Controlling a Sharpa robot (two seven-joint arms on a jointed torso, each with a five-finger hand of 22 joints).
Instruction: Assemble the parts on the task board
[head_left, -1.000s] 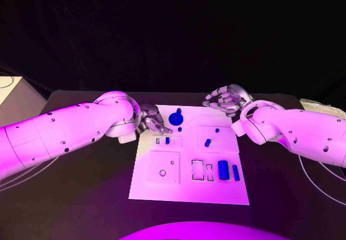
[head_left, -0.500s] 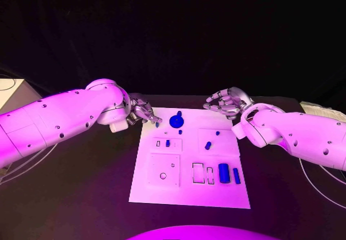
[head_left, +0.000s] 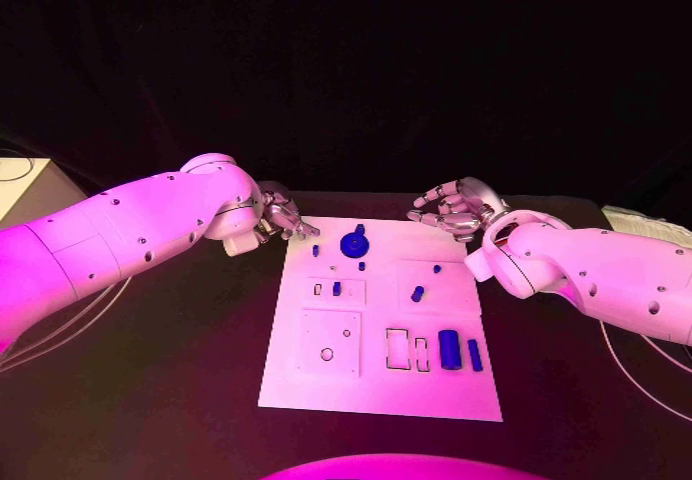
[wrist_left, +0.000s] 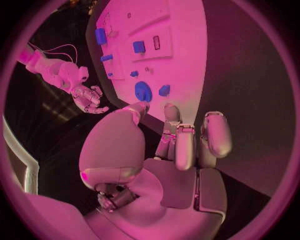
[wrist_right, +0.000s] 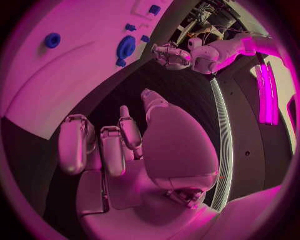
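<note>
Task board (head_left: 378, 380): one, white, lying flat in the middle of the black table (head_left: 159, 400).

Blue parts counted on the board in the head view: eight.
- One gear-like disc (head_left: 353, 242) near the far edge, also seen from the left wrist (wrist_left: 143, 91) and the right wrist (wrist_right: 126, 47).
- One small piece (head_left: 316, 250) just left of the disc.
- One small peg (head_left: 361, 266) just nearer than the disc.
- One short piece (head_left: 336, 288) seated in the left-hand block, beside a narrow empty slot (head_left: 317, 288).
- One tilted piece (head_left: 417, 294) on the right-hand block, with one tiny peg (head_left: 437, 268) just beyond it.
- One thick cylinder (head_left: 449, 347) and one thin bar (head_left: 475, 354), side by side near the right edge, apart from each other.

Empty rectangular recesses (head_left: 394, 340) left of the cylinder: two. Round holes (head_left: 326, 353) in the near-left block: two.

Left hand (head_left: 281, 218): at the board's far-left corner, released; wrist view (wrist_left: 181, 145) shows loosely extended fingers grasping nothing.

Right hand (head_left: 454, 208): beyond the board's far-right corner, clear of all parts; fingers half-curled but separated in the wrist view (wrist_right: 125, 145), grasping nothing.
</note>
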